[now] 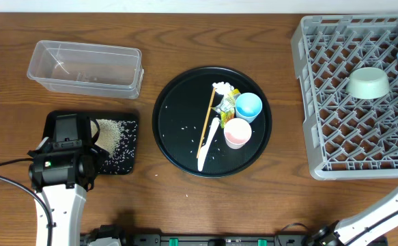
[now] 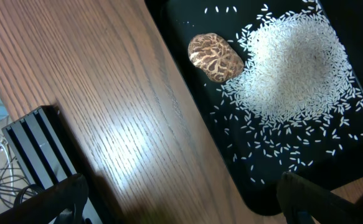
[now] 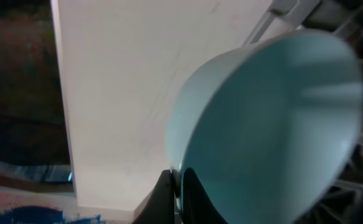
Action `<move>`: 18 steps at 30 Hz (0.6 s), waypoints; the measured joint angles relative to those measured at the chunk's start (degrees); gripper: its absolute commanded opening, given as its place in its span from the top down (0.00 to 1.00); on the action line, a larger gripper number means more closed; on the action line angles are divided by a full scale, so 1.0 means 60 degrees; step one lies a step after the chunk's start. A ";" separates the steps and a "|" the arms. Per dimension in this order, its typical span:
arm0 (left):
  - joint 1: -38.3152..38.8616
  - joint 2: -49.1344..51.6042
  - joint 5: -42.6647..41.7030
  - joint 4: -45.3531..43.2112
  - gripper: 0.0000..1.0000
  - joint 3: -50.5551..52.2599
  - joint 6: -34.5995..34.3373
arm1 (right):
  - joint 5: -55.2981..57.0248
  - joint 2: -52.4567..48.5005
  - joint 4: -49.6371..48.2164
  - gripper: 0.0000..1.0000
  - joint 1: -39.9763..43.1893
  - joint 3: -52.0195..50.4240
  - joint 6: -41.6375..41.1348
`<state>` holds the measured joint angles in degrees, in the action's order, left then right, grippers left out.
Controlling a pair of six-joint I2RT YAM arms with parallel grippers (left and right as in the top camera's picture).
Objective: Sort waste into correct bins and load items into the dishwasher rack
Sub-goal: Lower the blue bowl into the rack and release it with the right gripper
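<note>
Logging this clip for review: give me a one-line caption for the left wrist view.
Brown food lump beside a spread of rice grains in the black tray, left gripper open above.

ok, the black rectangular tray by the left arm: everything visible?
The black rectangular tray is shallow, looks like matte plastic, and lies flat on the wooden table at front left. It sits in front of the clear tub and left of the round tray, touching neither. It holds a mound of white rice with stray grains around it, and a wrinkled brown lump beside the mound. The left gripper hangs over it, jaws wide apart; overhead, the arm hides its left part.
</note>
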<state>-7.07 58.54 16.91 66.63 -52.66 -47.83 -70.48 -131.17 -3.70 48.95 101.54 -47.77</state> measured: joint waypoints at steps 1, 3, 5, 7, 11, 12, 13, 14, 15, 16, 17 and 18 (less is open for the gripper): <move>0.0000 0.0000 0.0000 0.0004 0.02 0.0004 0.0000 | -0.0033 0.0000 0.0007 0.99 0.0076 0.0000 0.0000; 0.0000 0.0000 0.0000 0.0004 0.02 0.0000 0.0000 | -0.0091 0.0000 0.0015 0.98 0.0182 0.0000 -0.0015; 0.0000 0.0000 0.0000 0.0004 0.02 0.0004 0.0000 | -0.0131 0.0000 0.0044 0.97 0.0255 0.0000 -0.0062; 0.0000 0.0000 0.0000 0.0000 0.02 0.0000 0.0000 | -0.0171 0.0000 0.0066 0.95 0.0255 0.0000 -0.0109; 0.0000 0.0000 0.0004 0.0004 0.02 0.0000 0.0000 | -0.0328 0.0000 0.0423 0.95 0.0255 0.0000 -0.0186; 0.0000 0.0000 0.0004 0.0000 0.02 0.0000 0.0000 | -0.0375 0.0000 0.0568 0.94 0.0255 0.0000 -0.0208; 0.0000 0.0000 0.0000 0.0004 0.02 0.0004 0.0000 | -0.0412 0.0000 0.0707 0.94 0.0255 0.0000 -0.0208; 0.0000 0.0000 0.0004 0.0000 0.02 0.0004 0.0000 | -0.0455 0.0000 0.0845 0.94 0.0259 0.0000 -0.0204; 0.0000 0.0000 0.0000 0.0000 0.02 0.0004 0.0000 | -0.0514 0.0000 0.1013 0.94 0.0273 0.0000 -0.0178; 0.0000 0.0000 0.0004 0.0000 0.02 0.0000 0.0000 | -0.0557 0.0000 0.1169 0.93 0.0277 0.0000 -0.0153; 0.0000 0.0000 0.0004 0.0000 0.02 0.0004 0.0000 | -0.0605 0.0000 0.1300 0.93 0.0288 0.0000 -0.0109; 0.0000 0.0000 0.0004 0.0000 0.02 0.0004 0.0000 | -0.0659 0.0000 0.1497 0.93 0.0321 0.0004 -0.0011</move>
<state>-7.07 58.54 16.93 66.63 -52.64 -47.83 -74.43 -131.17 5.28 50.87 101.56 -47.83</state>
